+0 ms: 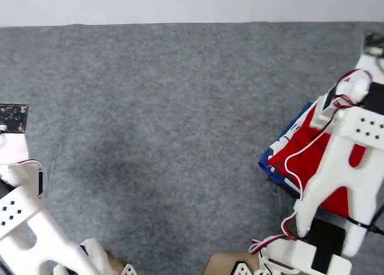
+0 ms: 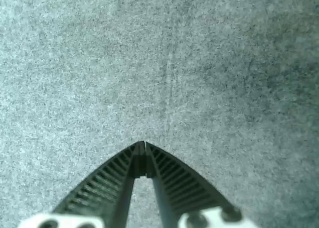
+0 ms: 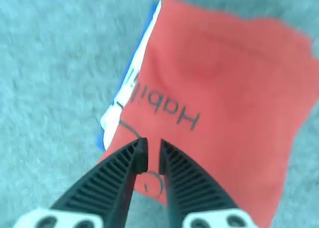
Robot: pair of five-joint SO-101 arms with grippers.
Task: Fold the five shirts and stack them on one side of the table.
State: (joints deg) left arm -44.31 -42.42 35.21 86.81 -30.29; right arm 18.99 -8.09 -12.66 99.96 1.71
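I see the left end effector [image 2: 144,147] pressed together, the right end effector [image 3: 151,151] barely spread over the red shirt [image 3: 224,88].

White plastic arms [image 1: 342,167], red-and-white cables [image 1: 270,243], black ribbed gripper [image 2: 145,148], dark circuit board [image 1: 13,117]

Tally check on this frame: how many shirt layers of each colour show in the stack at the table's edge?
Red shirt: 1, on top
White layer: 1, edge showing under the red
Blue layer: 1, at the bottom
Total: 3 layers visible; I cannot tell whether more lie hidden between them.
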